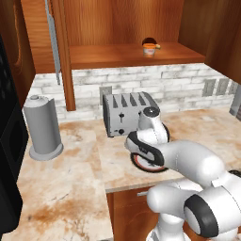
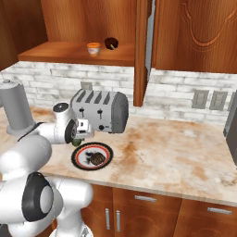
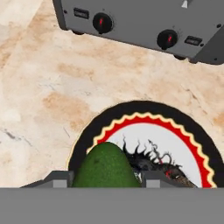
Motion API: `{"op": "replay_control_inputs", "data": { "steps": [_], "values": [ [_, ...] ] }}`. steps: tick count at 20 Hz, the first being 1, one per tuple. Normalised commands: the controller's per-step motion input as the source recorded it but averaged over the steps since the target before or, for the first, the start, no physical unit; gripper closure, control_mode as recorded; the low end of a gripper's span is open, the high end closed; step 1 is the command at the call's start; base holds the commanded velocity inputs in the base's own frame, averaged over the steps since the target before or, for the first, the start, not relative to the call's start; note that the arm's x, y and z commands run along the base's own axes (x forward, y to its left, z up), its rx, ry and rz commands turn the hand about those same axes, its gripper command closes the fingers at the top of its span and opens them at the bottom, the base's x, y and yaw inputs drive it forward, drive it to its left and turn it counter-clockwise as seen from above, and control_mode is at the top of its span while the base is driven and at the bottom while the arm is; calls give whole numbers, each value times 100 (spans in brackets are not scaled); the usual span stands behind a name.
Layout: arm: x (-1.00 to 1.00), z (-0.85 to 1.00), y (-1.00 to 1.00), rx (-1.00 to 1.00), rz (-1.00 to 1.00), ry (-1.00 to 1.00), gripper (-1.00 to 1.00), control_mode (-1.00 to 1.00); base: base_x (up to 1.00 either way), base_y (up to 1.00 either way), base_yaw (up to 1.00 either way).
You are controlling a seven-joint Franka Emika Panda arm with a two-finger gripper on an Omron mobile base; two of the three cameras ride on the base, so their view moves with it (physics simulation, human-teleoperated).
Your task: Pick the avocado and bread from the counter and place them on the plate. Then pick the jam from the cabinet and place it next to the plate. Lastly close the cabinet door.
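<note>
My gripper (image 3: 106, 180) is shut on the green avocado (image 3: 106, 166) and holds it just above the left rim of the plate (image 3: 131, 110). From the right base view the gripper (image 2: 77, 139) hangs over the plate's (image 2: 78, 159) left edge, in front of the toaster. The dark brown bread (image 2: 96, 159) lies on the plate's white centre. My arm covers most of the plate (image 1: 141, 164) in the left base view. The orange jam (image 1: 149, 49) (image 2: 93, 48) stands on the shelf of the open cabinet (image 1: 122, 55).
A grey toaster (image 2: 99, 110) (image 3: 144, 19) stands right behind the plate. A grey cylinder on a round foot (image 1: 42, 127) is at the counter's left. The cabinet door (image 2: 194, 32) hangs open. A dark brown round thing (image 2: 111, 43) sits behind the jam.
</note>
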Motion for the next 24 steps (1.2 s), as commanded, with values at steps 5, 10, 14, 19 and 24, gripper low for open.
{"op": "replay_control_inputs", "data": {
  "steps": [5,10,14,19,24],
  "values": [
    [1,-20,-31,0,-5,9,100,-100,0,0,0],
    [10,-30,-9,0,0,8,100,-100,0,0,0],
    [13,-36,-11,0,0,9,100,-100,0,0,0],
    [4,-32,-13,0,0,7,100,-100,0,0,0],
    [5,-23,-5,0,0,5,100,-100,0,0,0]
  ]
}}
